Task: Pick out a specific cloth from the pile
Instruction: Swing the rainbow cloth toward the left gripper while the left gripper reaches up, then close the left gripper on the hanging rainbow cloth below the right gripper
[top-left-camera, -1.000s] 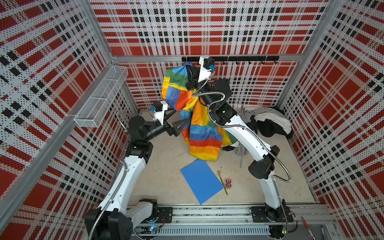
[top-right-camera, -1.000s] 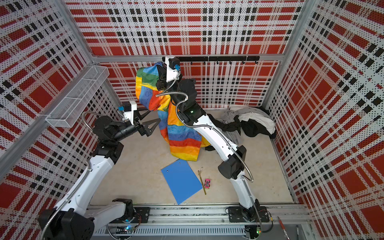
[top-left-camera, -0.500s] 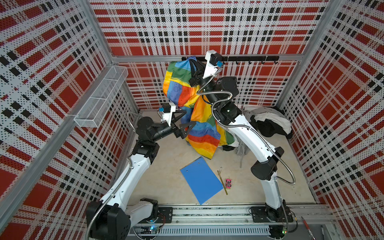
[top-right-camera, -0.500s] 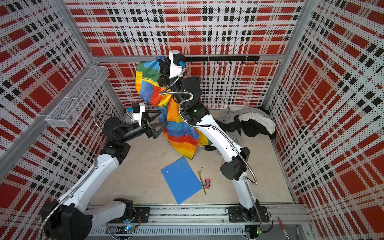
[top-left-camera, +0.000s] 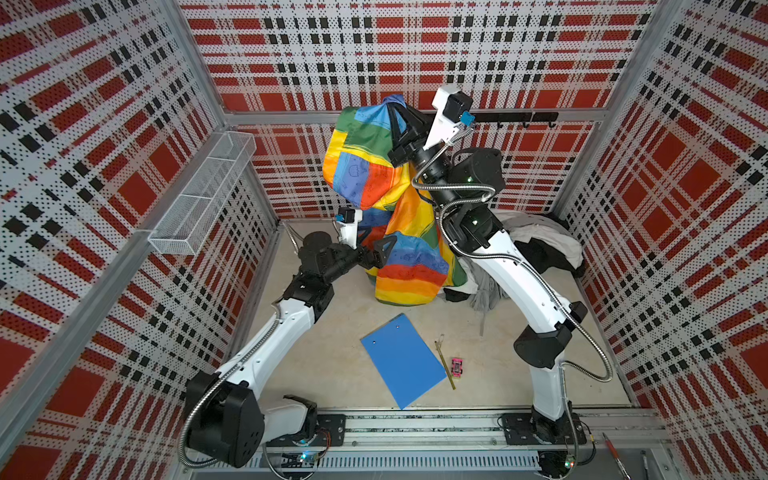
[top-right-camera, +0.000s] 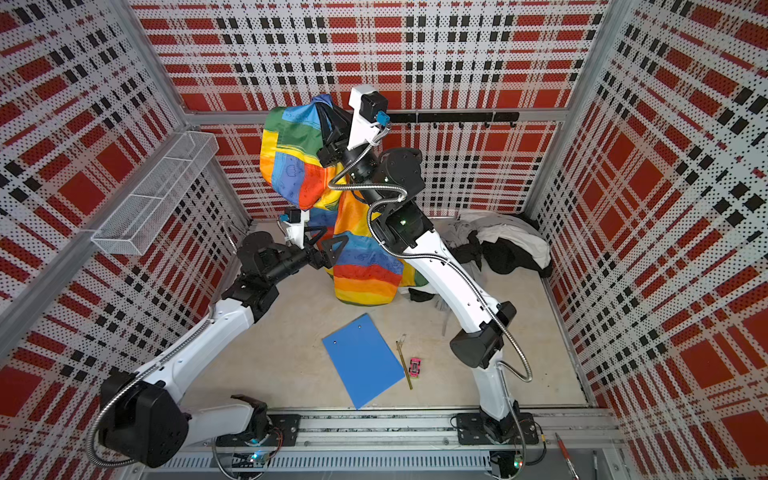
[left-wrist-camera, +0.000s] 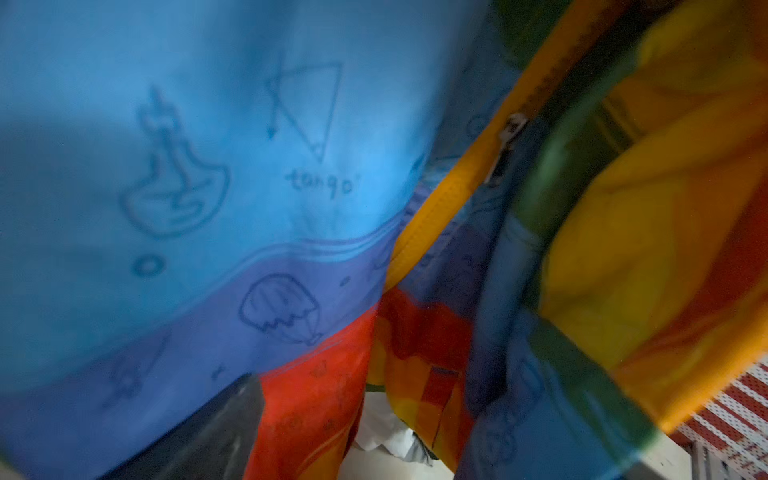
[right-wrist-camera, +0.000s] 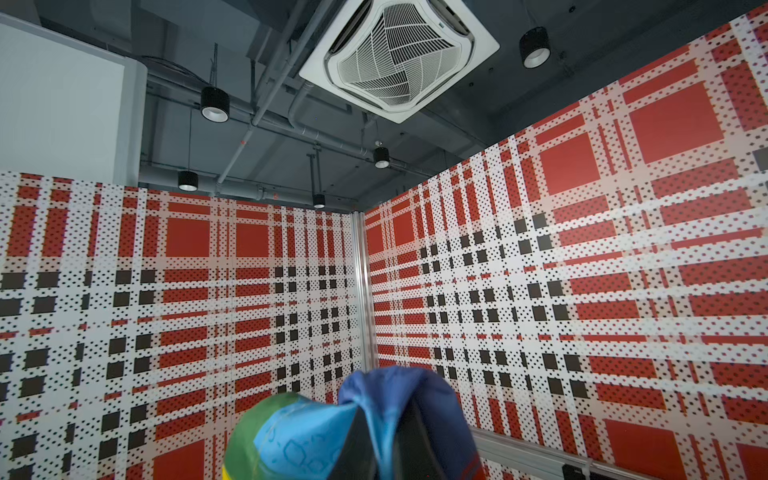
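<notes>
Now the right gripper (top-left-camera: 398, 114), clamped shut on a bunched top fold, has hoisted the thin orange, yellow, red, blue and green patchwork cloth (top-left-camera: 374, 174) higher, beside the heap of white, grey and black garments (top-left-camera: 540, 239). Meanwhile the left gripper (top-right-camera: 327, 242) has moved in, jaws wide, at the hanging lower panel. Extraction looks nearly done. Bare floor (top-left-camera: 332, 332) lies left of the hem.

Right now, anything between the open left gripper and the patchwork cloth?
Nothing visible. The left gripper is open, right at the hanging lower part of the cloth; the right gripper, shut on its top, holds it up.
</notes>
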